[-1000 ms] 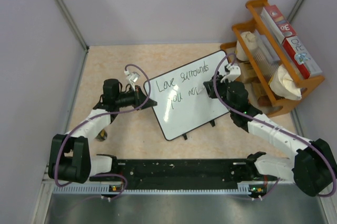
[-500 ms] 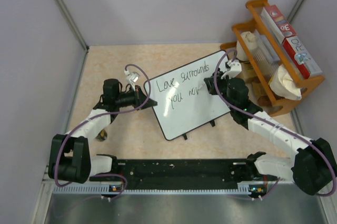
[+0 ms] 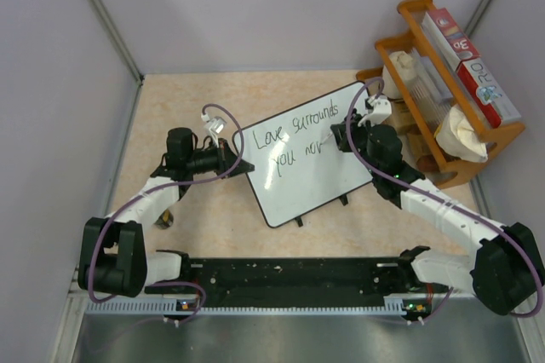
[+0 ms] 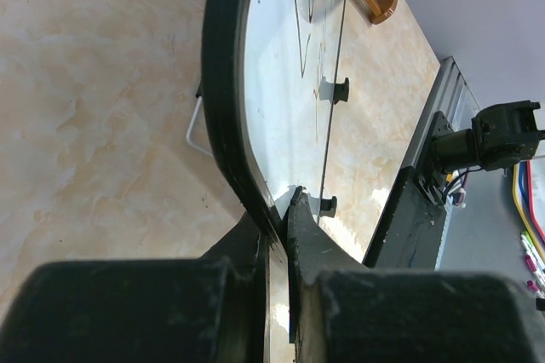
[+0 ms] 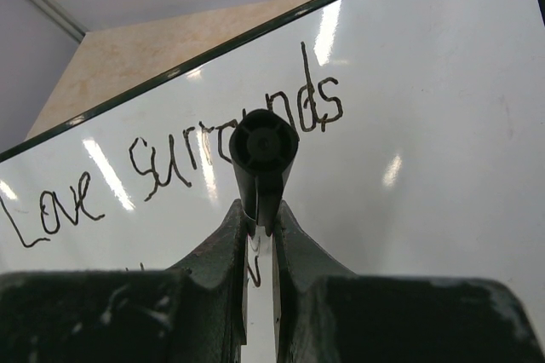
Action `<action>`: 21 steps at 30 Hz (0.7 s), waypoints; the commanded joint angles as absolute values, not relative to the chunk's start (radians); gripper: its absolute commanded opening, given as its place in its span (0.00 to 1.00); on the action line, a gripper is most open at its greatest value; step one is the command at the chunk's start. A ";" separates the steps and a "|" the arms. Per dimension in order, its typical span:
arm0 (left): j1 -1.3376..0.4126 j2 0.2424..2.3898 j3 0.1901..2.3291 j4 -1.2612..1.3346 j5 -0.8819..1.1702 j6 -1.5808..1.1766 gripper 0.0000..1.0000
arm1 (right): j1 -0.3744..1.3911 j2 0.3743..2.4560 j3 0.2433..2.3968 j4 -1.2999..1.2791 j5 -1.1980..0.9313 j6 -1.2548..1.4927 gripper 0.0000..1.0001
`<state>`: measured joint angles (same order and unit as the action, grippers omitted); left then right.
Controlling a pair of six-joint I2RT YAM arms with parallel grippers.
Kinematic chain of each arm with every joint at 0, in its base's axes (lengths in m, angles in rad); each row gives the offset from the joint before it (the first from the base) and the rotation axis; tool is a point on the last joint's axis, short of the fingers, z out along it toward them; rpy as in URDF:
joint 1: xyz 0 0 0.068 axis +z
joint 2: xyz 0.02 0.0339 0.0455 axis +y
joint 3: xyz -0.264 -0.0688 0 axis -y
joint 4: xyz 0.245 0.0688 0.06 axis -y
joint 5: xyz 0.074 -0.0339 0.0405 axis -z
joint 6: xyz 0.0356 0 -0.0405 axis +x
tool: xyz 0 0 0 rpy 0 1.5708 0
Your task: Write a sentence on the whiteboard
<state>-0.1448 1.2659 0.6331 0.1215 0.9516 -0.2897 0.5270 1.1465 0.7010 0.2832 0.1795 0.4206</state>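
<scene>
The whiteboard (image 3: 319,163) lies tilted in the middle of the table, white with a thin black frame and small black feet. It reads "Love surrounds you" plus a few more letters. My left gripper (image 3: 241,164) is shut on the board's left edge; the left wrist view shows the frame (image 4: 223,116) pinched between the jaws (image 4: 281,214). My right gripper (image 3: 339,137) is shut on a black marker (image 5: 262,158), held upright with its tip on the board's second line. The writing (image 5: 179,154) shows in the right wrist view.
A wooden rack (image 3: 443,82) with boxes, a bottle and white bags stands at the back right, close to my right arm. Grey walls (image 3: 51,124) close in the table on the left and behind. The black base rail (image 3: 289,278) runs along the near edge.
My right gripper with the marker has moved slightly right and away along the second line. The left gripper and the board have not moved.
</scene>
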 commanded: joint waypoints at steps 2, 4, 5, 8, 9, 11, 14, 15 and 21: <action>-0.169 1.290 0.603 0.072 0.813 -0.014 0.00 | 0.517 1.138 0.675 0.295 0.190 0.410 0.00; -0.169 1.290 0.603 0.072 0.815 -0.014 0.00 | 0.517 1.137 0.663 0.291 0.192 0.408 0.00; -0.169 1.292 0.603 0.072 0.815 -0.012 0.00 | 0.517 1.135 0.658 0.291 0.192 0.408 0.00; -0.169 1.290 0.603 0.072 0.815 -0.012 0.00 | 0.517 1.132 0.641 0.290 0.201 0.408 0.00; -0.169 1.290 0.603 0.074 0.815 -0.014 0.00 | 0.517 1.128 0.640 0.290 0.202 0.408 0.00; -0.169 1.290 0.603 0.072 0.816 -0.012 0.00 | 0.515 1.124 0.637 0.291 0.207 0.408 0.00; -0.170 1.289 0.604 0.072 0.815 -0.014 0.00 | 0.514 1.126 0.649 0.293 0.209 0.408 0.00; -0.170 1.289 0.603 0.072 0.816 -0.015 0.00 | 0.512 1.126 0.652 0.295 0.210 0.408 0.00; -0.170 1.289 0.603 0.074 0.815 -0.014 0.00 | 0.500 1.121 0.684 0.302 0.213 0.411 0.00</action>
